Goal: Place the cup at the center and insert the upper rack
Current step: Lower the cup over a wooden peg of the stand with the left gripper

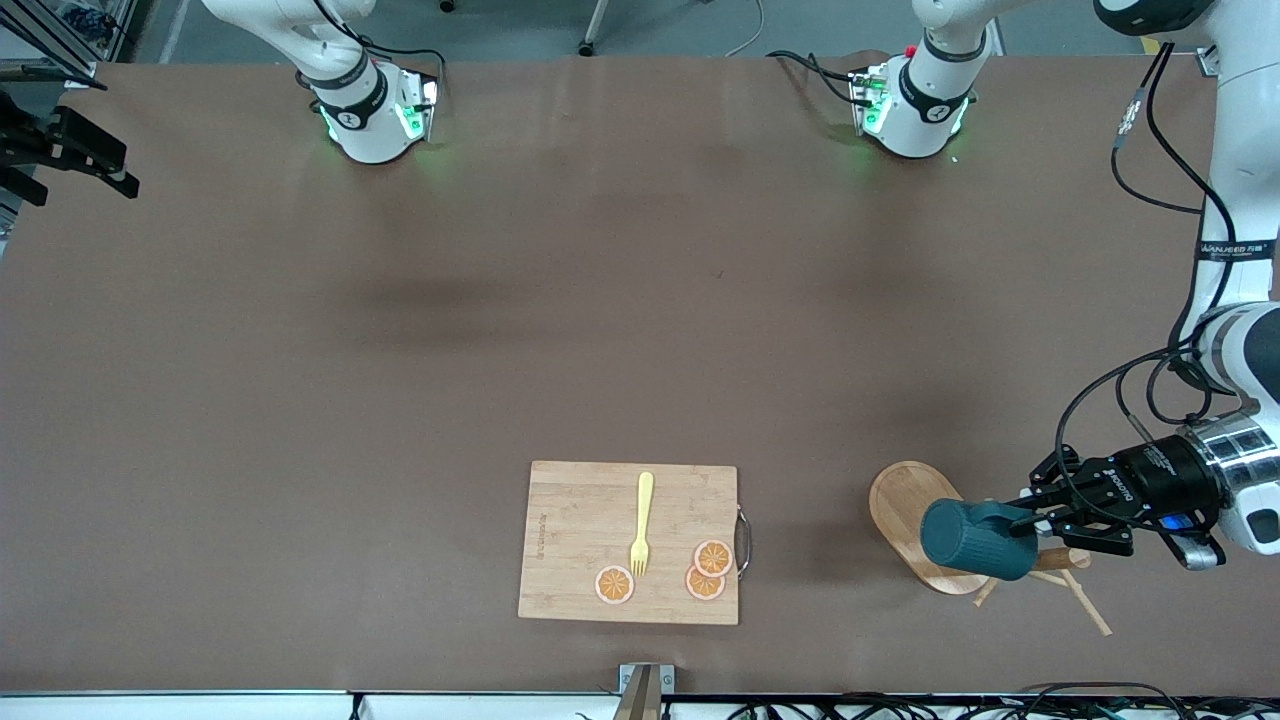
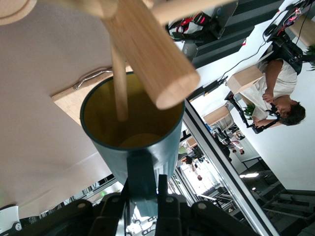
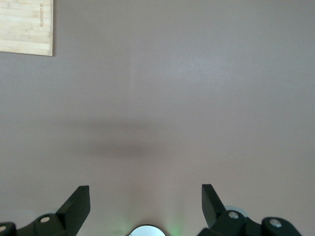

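The dark teal cup [image 1: 972,540] lies sideways in my left gripper [image 1: 1035,522], which is shut on its handle, high over the table at the left arm's end. The wooden mug tree [image 1: 905,505] stands upright on its oval base by the cup, thin pegs [image 1: 1088,603] sticking out from the post. In the left wrist view the cup's [image 2: 142,147] mustard inside faces the round post [image 2: 147,54], and one peg [image 2: 119,83] reaches into its mouth; the left gripper [image 2: 142,191] clamps the handle. My right gripper [image 3: 145,196] is open and empty, high over bare table.
A rectangular wooden cutting board [image 1: 580,520] lies near the front edge at mid-table, holding a yellow fork [image 1: 642,525] and three orange slices [image 1: 705,570]. Its corner shows in the right wrist view [image 3: 24,27]. The two arm bases [image 1: 365,110] stand along the table's top edge.
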Available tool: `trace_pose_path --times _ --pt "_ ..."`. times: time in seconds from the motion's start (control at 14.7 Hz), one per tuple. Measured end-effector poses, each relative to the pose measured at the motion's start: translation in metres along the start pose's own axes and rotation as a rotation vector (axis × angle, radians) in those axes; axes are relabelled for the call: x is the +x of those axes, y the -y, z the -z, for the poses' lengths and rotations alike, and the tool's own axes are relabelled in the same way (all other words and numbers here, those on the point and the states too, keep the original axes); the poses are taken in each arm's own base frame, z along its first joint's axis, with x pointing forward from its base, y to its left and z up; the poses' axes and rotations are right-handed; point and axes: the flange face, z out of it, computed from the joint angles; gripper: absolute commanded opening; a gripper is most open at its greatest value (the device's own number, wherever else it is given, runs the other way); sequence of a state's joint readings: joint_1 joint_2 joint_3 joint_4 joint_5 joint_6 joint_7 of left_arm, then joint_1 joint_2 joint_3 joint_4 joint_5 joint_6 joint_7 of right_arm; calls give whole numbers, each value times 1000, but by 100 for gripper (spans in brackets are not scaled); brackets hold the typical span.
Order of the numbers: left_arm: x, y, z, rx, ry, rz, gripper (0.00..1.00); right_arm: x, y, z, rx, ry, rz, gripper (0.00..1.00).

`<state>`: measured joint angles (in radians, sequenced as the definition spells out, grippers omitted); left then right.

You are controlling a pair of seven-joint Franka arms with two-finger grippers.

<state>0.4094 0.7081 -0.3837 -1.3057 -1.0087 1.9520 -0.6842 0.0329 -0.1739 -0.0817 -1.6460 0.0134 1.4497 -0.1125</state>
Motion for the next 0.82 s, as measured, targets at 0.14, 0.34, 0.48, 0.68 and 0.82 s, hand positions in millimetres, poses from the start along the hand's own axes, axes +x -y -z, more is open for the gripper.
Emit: trace_pose_path --times 0.14,0.34,0.48,0.68,0.82 --pt "10 3 7 -13 -1 -13 1 0 0 0 0 0 0 100" --pt "26 10 15 -34 2 -31 1 0 0 0 0 0 0 100" --pt "34 14 15 -35 4 -38 2 0 1 0 0 0 1 100" --pt "40 18 14 -34 6 -34 25 0 1 0 0 1 1 100" --pt "44 20 12 -32 9 -26 100 0 0 0 0 4 0 100"
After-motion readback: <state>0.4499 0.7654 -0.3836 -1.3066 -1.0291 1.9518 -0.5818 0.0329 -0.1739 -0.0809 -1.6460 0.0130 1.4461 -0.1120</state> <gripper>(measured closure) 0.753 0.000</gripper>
